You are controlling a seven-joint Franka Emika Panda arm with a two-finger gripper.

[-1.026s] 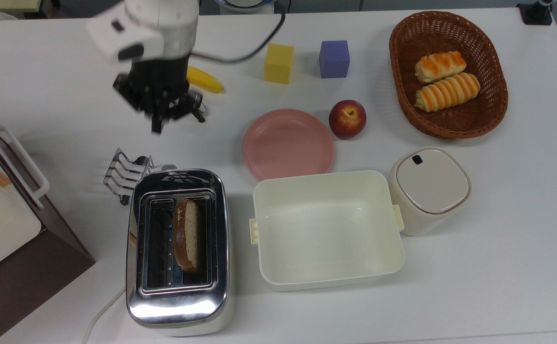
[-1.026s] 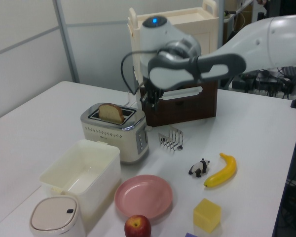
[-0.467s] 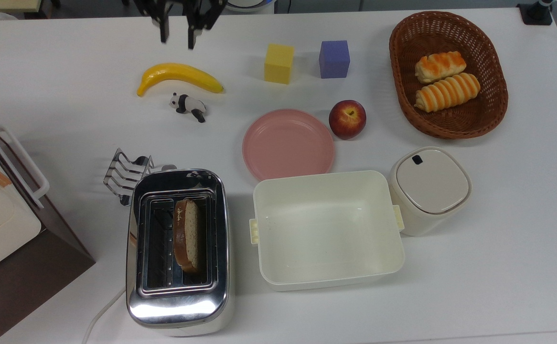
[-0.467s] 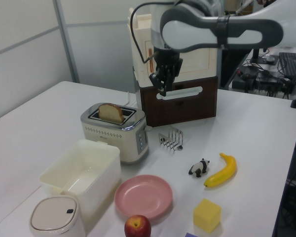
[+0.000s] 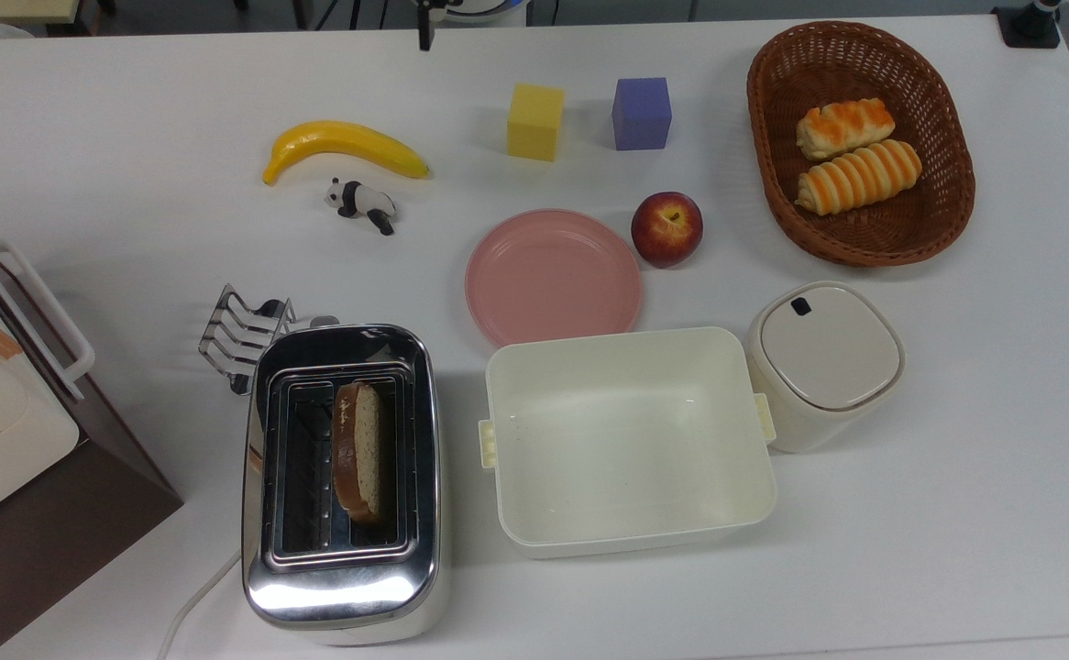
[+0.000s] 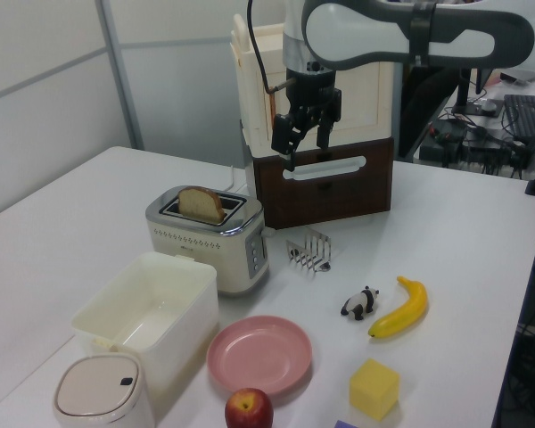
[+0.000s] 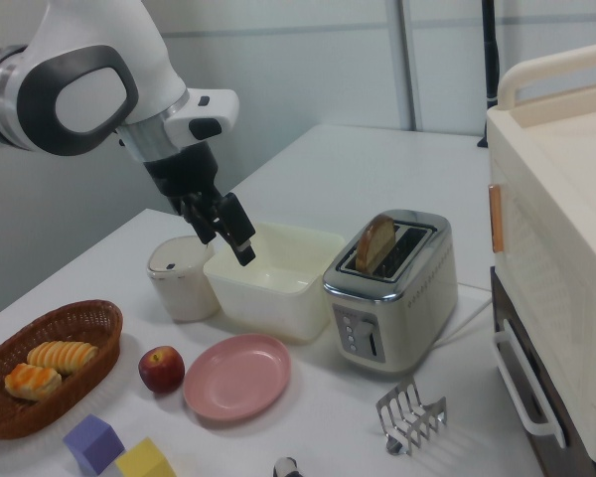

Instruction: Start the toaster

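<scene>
I have the jaws (image 6: 305,134) hanging high above the surface (image 5: 94,238), spread apart and holding nothing, well clear of everything. The toaster (image 5: 342,481) sits toward 7 o'clock in the top view, touching nothing but close beside the tub (image 5: 628,440) at its 3 o'clock, with the rack (image 5: 243,332) just off its 11 o'clock corner. A bread slice (image 5: 358,451) stands tall in one slot, so I judge the lever has not been pressed.

To do this well I would come down at the control end, the face with the dark vertical slot in the right view (image 7: 371,343), bring the jaws nearly together, set one fingertip on top of the lever and push straight down until it latches (a slanted push could skid the toaster on its white base, I judge). I would approach from the rack side without clipping the rack.

The lever knob itself is hard to make out; in the top view the chrome lid hides that face entirely.
</scene>
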